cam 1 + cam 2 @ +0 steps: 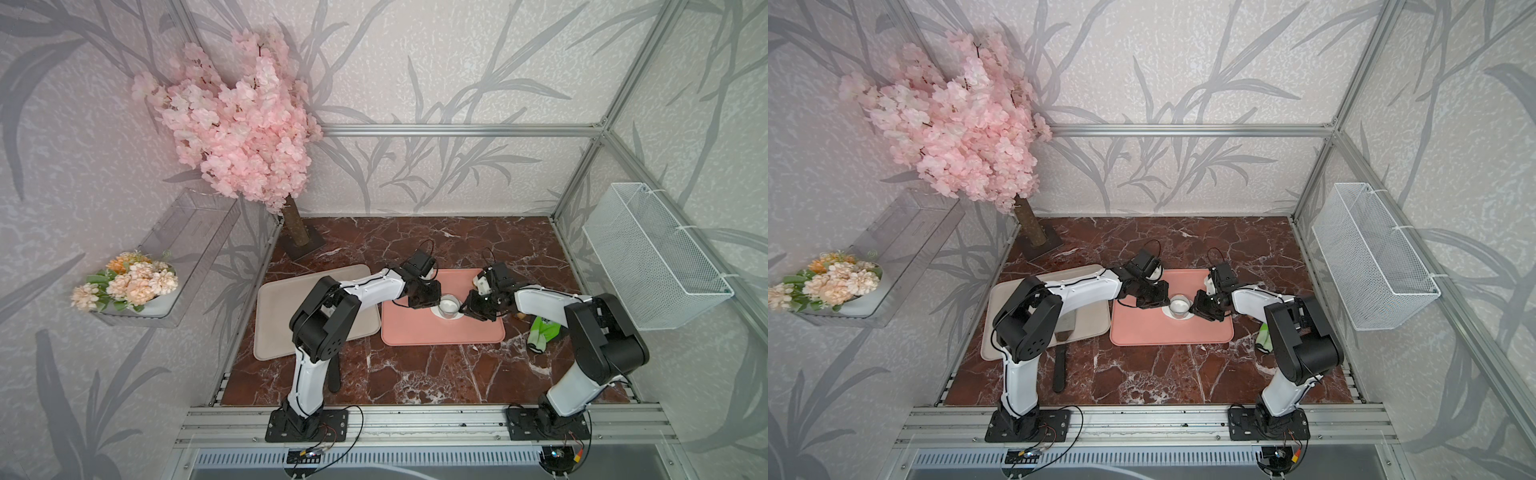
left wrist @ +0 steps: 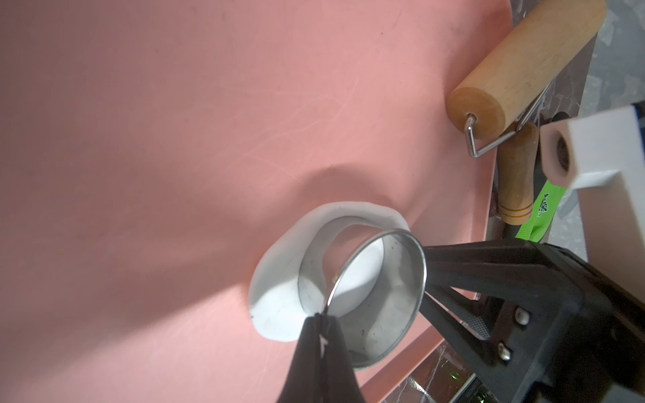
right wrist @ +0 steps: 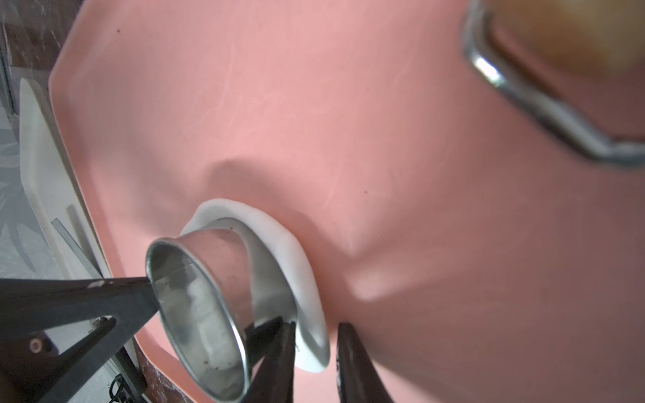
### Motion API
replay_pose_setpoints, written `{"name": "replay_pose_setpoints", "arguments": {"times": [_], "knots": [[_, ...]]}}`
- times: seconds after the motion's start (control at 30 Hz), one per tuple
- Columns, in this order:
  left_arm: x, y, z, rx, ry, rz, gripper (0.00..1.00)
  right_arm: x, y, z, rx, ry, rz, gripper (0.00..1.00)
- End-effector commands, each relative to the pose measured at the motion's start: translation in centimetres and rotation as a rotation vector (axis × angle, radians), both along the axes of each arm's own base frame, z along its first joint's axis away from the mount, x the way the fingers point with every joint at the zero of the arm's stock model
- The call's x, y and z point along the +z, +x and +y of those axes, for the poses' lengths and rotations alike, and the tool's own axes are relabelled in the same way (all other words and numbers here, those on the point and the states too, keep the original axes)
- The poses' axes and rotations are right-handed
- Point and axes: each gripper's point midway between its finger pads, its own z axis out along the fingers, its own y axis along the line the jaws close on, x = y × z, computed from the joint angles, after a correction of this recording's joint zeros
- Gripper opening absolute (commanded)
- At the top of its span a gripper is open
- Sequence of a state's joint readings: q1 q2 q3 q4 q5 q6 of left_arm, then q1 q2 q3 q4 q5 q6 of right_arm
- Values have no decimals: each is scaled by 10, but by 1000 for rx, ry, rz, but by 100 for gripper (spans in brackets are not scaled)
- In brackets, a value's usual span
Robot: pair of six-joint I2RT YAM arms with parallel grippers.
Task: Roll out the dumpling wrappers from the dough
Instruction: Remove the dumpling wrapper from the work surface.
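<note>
We see the dough (image 2: 275,307) lying flat at the middle of the pink mat (image 2: 139,139), with a metal ring (image 2: 394,314) standing on it. At the ring's 9 o'clock, the left claw (image 2: 321,315) pinches its rim. At 3 o'clock, the right claw (image 3: 316,324) stands spread, straddling the dough's edge.

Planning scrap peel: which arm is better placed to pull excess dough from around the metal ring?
Right, likely. The right tool straddles the dough edge outside the metal ring, jaws open; the left tool is shut on the ring's rim.
</note>
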State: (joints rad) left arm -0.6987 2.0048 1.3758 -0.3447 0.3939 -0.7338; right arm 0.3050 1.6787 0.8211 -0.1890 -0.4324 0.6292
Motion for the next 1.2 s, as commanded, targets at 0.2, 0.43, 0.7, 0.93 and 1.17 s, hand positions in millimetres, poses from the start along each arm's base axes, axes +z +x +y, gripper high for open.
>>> {"name": "replay_pose_setpoints", "arguments": {"times": [0.2,0.43,0.7,0.93,1.17], "knots": [[-39,-18,16,-11,122,82,0,-7,2,5,-26,57,-14,14],[-40,-19,18,-11,137,83,0,0,4,-1,-51,64,-34,6],[-43,-19,20,-9,149,86,0,10,6,-4,-65,89,-63,5],[-43,-19,20,-8,149,85,0,16,4,-4,-64,107,-84,5],[-46,-20,20,-9,152,92,0,23,3,-3,-59,123,-116,5]]}}
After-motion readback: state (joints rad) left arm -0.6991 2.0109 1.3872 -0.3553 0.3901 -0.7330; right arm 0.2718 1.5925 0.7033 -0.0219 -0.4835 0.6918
